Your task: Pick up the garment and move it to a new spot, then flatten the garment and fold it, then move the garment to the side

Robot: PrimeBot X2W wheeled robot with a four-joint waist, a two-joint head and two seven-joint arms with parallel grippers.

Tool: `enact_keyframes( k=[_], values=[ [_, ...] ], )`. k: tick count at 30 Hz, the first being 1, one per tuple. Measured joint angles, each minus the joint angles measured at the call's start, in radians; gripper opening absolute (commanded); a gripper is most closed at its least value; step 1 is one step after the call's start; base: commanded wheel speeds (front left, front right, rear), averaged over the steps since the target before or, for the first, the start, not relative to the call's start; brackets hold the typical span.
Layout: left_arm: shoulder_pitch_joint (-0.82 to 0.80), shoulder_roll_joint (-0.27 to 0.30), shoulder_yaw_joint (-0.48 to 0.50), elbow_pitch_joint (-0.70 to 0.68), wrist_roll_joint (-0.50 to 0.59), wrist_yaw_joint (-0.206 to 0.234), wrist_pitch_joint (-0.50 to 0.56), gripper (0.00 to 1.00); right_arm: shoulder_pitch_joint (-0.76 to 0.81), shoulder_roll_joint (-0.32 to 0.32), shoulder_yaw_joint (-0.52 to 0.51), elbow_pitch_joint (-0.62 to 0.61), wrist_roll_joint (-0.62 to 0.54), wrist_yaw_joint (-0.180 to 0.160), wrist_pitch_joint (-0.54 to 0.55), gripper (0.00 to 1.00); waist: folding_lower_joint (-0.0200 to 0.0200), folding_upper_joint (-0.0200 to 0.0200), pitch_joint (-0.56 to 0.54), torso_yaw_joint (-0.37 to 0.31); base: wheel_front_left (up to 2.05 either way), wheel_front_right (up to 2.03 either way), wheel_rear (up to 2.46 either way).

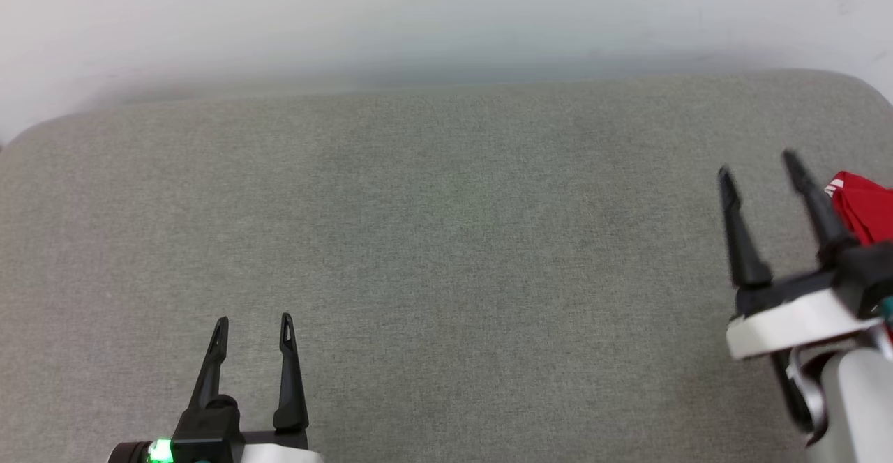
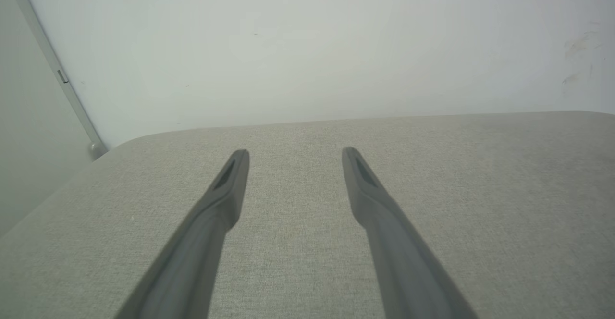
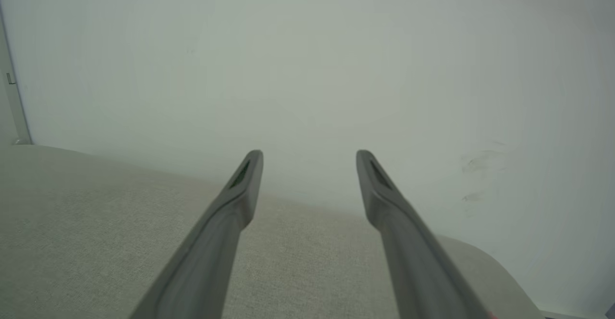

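Just beside right end effector, garment, ungripped

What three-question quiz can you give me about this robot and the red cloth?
1. True or false: the left tool holds the garment.
2. Which is nearer the garment? A) left tool B) right tool
3. Fill in: both tools' fingers stand ___ (open or shut).

Key: 1 false; 2 B; 3 open.
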Motion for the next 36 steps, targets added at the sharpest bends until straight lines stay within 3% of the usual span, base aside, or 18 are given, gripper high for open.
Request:
enact_keyframes(
  k=[14, 36],
  values=[
    [0.038, -0.002, 0.009, 0.039, 0.004, -0.017, 0.000, 1.00, 0.293, 0.151, -0.065, -0.098, 0.009, 0.000, 0.000, 1.00, 0.0001, 0.0000, -0.063, 0.022, 0.00, 0.00, 0.00],
    [0.081, -0.004, 0.036, 0.073, -0.007, -0.069, 0.000, 1.00, 0.437, 0.168, -0.078, -0.176, 0.105, 0.000, 0.000, 1.00, 0.0001, 0.0000, -0.111, 0.045, 0.00, 0.00, 0.00]
  ],
)
